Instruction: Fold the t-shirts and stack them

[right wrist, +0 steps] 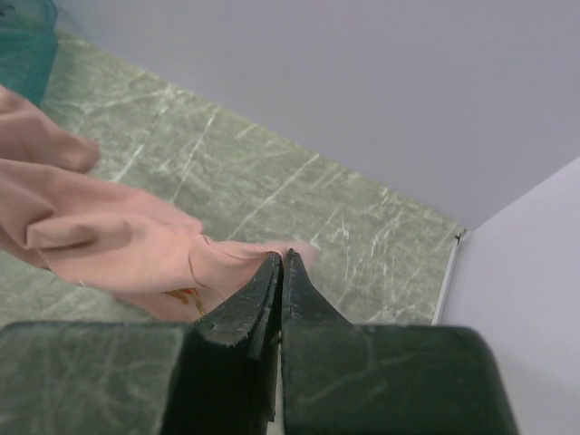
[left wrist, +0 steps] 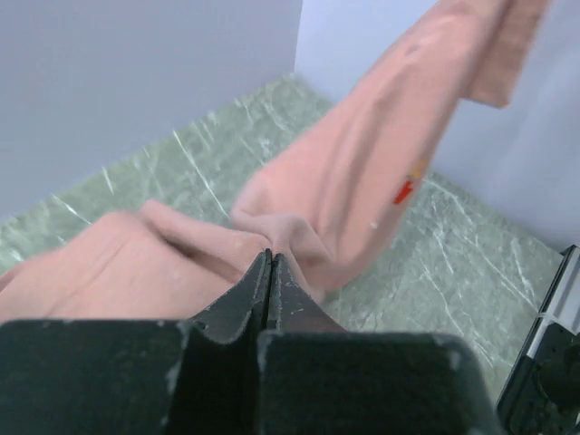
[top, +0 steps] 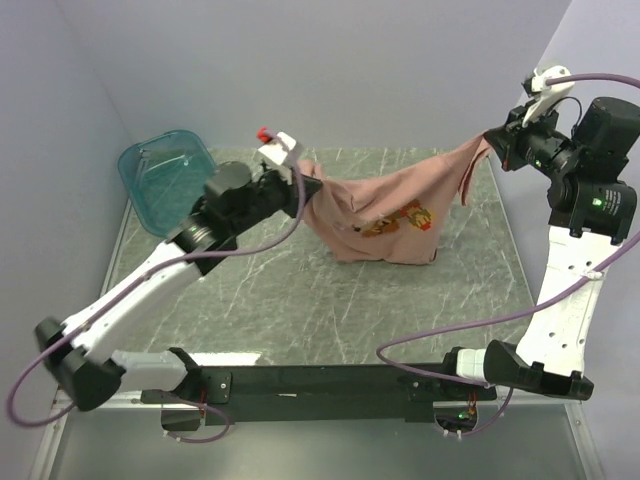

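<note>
The t-shirt [top: 385, 215], likely soft and light, is pinched at its edges by the closed left fingers [left wrist: 240, 304] and right fingers [right wrist: 258, 299].

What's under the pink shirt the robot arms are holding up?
Only the green marbled table shows beneath the pink t-shirt. Its lowest fold hangs clear of the table, but whatever lies right under that bit is covered.
</note>
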Controlling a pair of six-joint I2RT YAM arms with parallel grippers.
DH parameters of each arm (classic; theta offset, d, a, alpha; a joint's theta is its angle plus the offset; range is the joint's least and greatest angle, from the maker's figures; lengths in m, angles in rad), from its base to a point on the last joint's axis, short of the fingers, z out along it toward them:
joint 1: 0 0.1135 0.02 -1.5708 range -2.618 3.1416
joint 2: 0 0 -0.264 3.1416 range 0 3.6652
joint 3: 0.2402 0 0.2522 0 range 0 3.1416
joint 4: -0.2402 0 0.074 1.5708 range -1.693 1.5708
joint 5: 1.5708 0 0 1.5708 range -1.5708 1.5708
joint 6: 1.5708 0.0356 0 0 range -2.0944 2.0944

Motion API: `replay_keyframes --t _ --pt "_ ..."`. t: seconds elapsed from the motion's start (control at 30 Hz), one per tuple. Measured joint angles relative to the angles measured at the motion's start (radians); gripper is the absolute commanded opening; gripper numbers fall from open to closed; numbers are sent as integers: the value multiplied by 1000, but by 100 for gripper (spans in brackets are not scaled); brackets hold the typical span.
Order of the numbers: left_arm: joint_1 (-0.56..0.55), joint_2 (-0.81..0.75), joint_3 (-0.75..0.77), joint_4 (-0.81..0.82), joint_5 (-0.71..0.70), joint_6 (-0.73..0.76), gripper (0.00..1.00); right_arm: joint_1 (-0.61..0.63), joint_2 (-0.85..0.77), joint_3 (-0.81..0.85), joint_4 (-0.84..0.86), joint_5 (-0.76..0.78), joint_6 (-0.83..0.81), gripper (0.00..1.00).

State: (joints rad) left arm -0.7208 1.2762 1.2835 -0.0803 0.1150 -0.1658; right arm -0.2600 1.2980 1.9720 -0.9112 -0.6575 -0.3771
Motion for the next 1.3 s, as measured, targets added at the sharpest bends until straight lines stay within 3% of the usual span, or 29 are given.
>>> replay_keyframes --t 0.23,0.33,0.43,0.53,0.57,0.67,0.7,0.8,0.87,1.03,1.17,1.3 --pt "-9 -201 -51 -120 33 5 0 -10 -33 -71 56 -14 8 0" --pt "-24 -287 -209 -145 106 -77 0 -22 -80 -205 47 -13 -51 0" --pt "-93 -353 -459 -122 177 -227 1 -26 -129 -380 -8 -23 -182 0" --pt "-192 -353 -657 -140 223 -383 29 -27 -171 -566 -104 -28 -340 0" --pt "-222 -355 -697 -168 224 -433 50 -27 -183 -617 -125 -27 -380 0" --pt "-267 -406 -717 -266 154 -540 80 -28 -217 -767 -202 -10 -488 0" --pt "-267 -439 -706 -290 113 -563 82 -28 -226 -811 -219 -1 -515 0" --pt "-233 -496 -647 -318 -9 -603 81 -29 -236 -896 -224 22 -546 0" --pt "-158 -475 -609 -305 -34 -602 74 -29 -233 -933 -211 31 -550 0" --pt "14 -270 -592 -246 -27 -576 69 -29 -194 -947 -176 30 -536 0" --pt "19 -108 -578 -212 33 -539 61 -29 -166 -947 -146 25 -517 0" --pt "19 81 -472 -172 100 -494 53 -29 -139 -947 -123 17 -495 0"
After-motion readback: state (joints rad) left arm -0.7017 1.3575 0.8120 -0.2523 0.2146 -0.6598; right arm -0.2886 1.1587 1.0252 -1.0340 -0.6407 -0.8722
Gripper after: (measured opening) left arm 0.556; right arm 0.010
